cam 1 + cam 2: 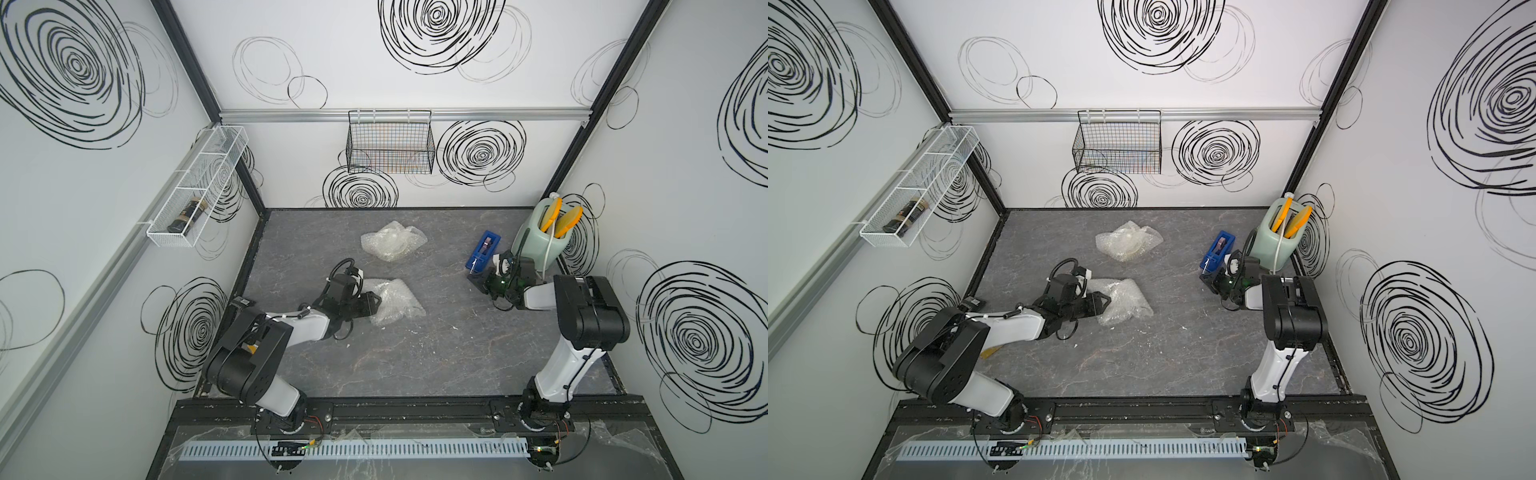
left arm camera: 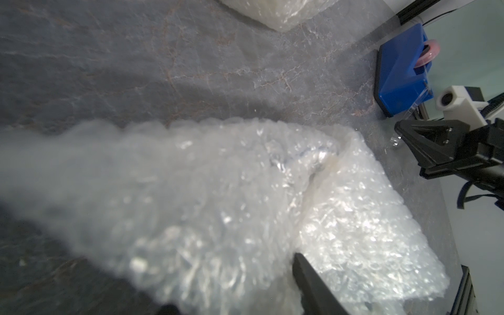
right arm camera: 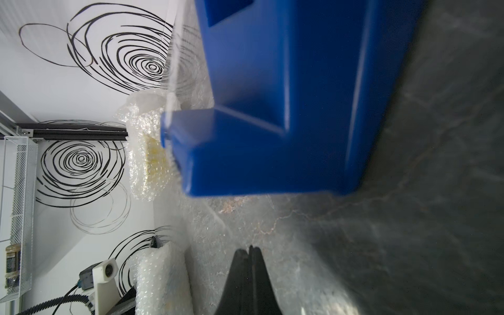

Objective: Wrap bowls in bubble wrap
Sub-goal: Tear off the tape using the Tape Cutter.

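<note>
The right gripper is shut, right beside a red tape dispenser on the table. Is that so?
No, the tape dispenser is blue, not red; the right wrist view shows it. The right gripper is shut, beside it on the table.

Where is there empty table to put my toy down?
The biggest bare stretch of the tabletop lies in front, between the black front rail and the near bubble-wrap bundle. Also bare: the strip between that bundle and the blue tape dispenser. Crowded: the far right corner, with dispenser, green jug and right gripper.
</note>
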`<state>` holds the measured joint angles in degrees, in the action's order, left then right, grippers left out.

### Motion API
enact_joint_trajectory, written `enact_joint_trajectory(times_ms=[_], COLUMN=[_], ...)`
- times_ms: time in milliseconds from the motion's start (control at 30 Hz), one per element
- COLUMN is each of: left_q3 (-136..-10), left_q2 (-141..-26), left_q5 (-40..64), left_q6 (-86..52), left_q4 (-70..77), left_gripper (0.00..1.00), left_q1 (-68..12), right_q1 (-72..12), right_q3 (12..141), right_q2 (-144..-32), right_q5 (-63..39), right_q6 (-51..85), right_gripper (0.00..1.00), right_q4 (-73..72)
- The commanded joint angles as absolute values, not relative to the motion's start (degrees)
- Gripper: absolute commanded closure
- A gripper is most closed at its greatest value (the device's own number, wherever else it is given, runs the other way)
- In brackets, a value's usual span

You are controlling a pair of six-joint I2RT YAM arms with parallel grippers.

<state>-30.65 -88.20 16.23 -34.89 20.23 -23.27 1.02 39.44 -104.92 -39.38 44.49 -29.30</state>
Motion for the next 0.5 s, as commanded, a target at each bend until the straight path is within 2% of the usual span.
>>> enact_joint_trajectory(times_ms=[0,467], left_q3=[-30.94,-30.94], left_q2=[-88.07,-88.07], left_q5=[15.89,15.82], left_q6=[-34.11,-34.1], left_q4=[19.85,19.71], left_gripper=[0.48,0.48], left_q1=[-23.82,-23.9], right_q1=[0.35,-0.35], right_q3=[38.89,38.61], right_q2=[-107.06,-108.01], right_q5=[-39.25,-36.94], right_q6=[42.67,42.3], right_gripper=[1.0,1.0], right_q4=[-24.75,-22.64])
